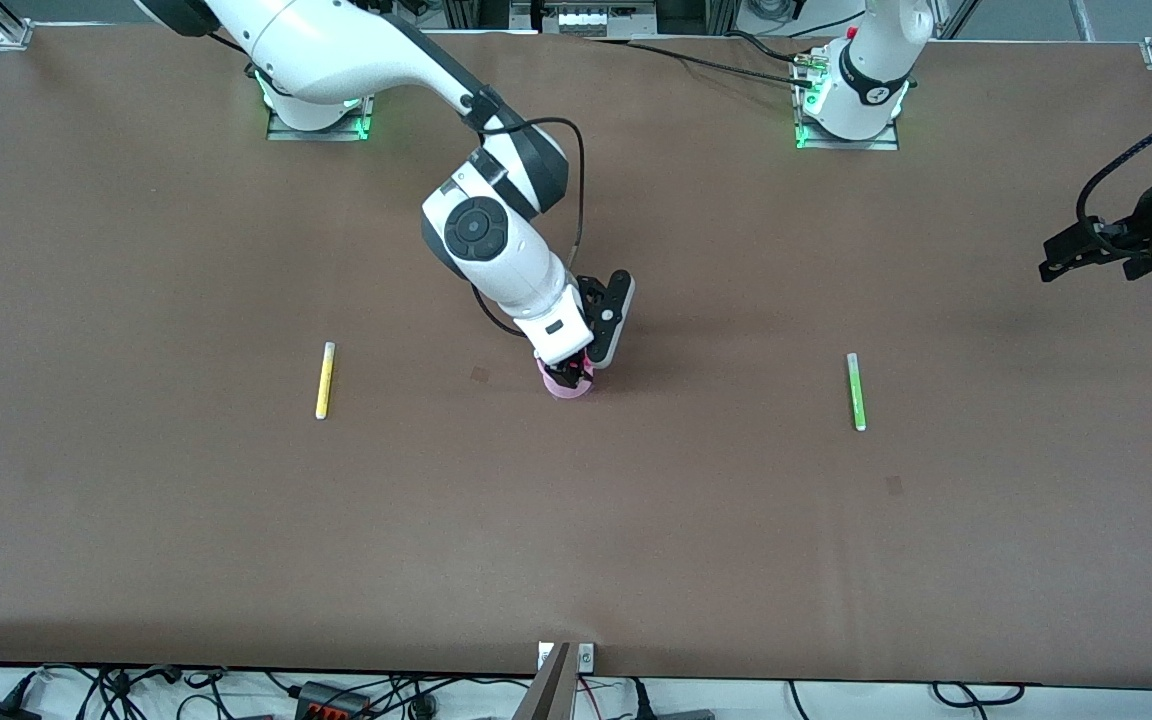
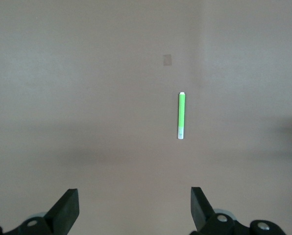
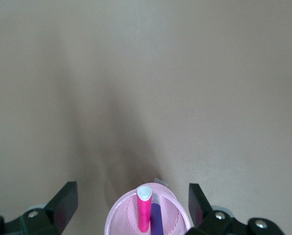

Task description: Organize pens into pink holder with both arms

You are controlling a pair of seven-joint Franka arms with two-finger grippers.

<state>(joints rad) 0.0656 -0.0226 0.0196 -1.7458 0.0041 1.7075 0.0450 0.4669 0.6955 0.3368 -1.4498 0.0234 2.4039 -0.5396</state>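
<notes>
The pink holder [image 1: 567, 390] stands mid-table. In the right wrist view the holder [image 3: 117, 216] has the magenta pen [image 3: 144, 213] and the dark purple-blue pen [image 3: 156, 219] standing in it. My right gripper [image 1: 572, 371] hangs just over the holder, open and empty [image 3: 132, 197], with a finger on either side of the rim. The yellow pen [image 1: 324, 380] lies flat toward the right arm's end. The light green pen [image 1: 855, 391] lies flat toward the left arm's end and shows in the left wrist view [image 2: 182, 115]. My left gripper [image 1: 1071, 255] is open and empty [image 2: 133, 196], up over the table's end.
The brown table top [image 1: 636, 520] is bare apart from two small dark patches, one [image 1: 479, 375] beside the holder and one [image 1: 894, 485] nearer the front camera than the green pen. Cables run along the table's front edge.
</notes>
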